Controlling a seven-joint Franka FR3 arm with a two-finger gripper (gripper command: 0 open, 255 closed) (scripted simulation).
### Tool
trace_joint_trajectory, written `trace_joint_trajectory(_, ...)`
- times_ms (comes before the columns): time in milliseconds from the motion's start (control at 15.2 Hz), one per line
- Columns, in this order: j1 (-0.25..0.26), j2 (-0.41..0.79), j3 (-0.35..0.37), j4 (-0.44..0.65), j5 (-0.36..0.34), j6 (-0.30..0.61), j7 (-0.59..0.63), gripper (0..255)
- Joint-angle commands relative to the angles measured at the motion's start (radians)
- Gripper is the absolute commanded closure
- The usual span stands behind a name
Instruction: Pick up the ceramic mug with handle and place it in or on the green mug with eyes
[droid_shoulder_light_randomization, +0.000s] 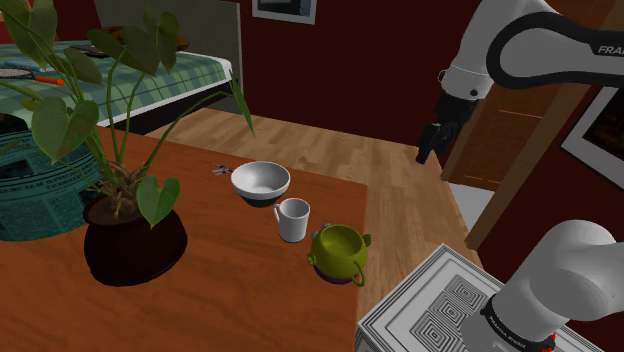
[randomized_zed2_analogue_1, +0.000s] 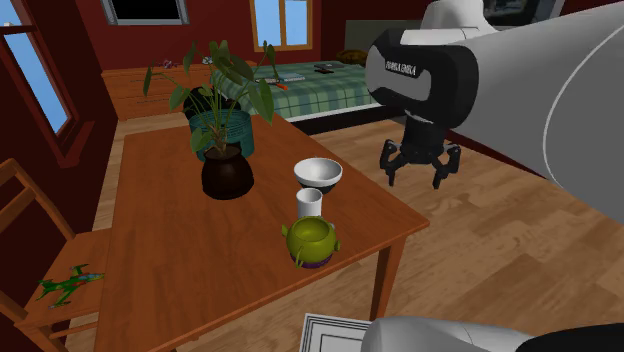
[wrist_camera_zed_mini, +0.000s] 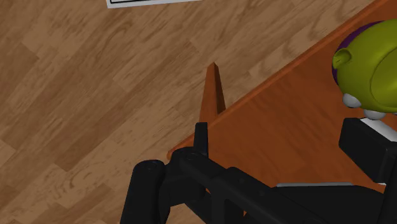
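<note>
The all-black two-finger claw (randomized_zed2_analogue_1: 417, 178) is seen released, its fingers spread apart with nothing between them. It is hung from the wrist of the white arm (randomized_zed2_analogue_1: 560, 100) and pointed down over the pale wooden plank floor (randomized_zed2_analogue_1: 500, 250), off the right edge of the red-brown wooden tabletop (randomized_zed2_analogue_1: 170, 260) in the second exterior view. This raised, empty posture is judged to suit an approach not yet begun: no grasp has been made, and the spread fingers are taken as readiness for a mug's wall or rim.

In the wrist view, a corner of the tabletop and one slim table leg (wrist_camera_zed_mini: 214, 95) are shown ahead of the claw. The round yellow-green mug with eyes and small ears (wrist_camera_zed_mini: 372, 67) is caught just past one finger.

The task's thing, the plain white mug with a handle (droid_shoulder_light_randomization: 292, 220), is stood upright on the tabletop, well apart from the claw. In the shoulder view it lies to the claw's left and nearer the camera. It is set between a white bowl with a dark base (droid_shoulder_light_randomization: 260, 181), just beside it on the far left, and the green mug, just beside it on the near right. Both mugs are stood mouth-up, which is judged to allow a lift from above and only a short carry to the green mug. A leafy plant in a dark round pot (droid_shoulder_light_randomization: 132, 245) is placed further left, well away from that path.
</note>
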Motion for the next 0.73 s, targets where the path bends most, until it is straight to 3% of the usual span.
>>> trace_joint_trajectory(0, 0.0, 0.0, 0.0, 0.0, 0.0, 0.0, 0.0, 0)
trace_joint_trajectory(660, 0.041, 0.309, 0.121, 0.053, 0.082, 0.231, 0.138, 0)
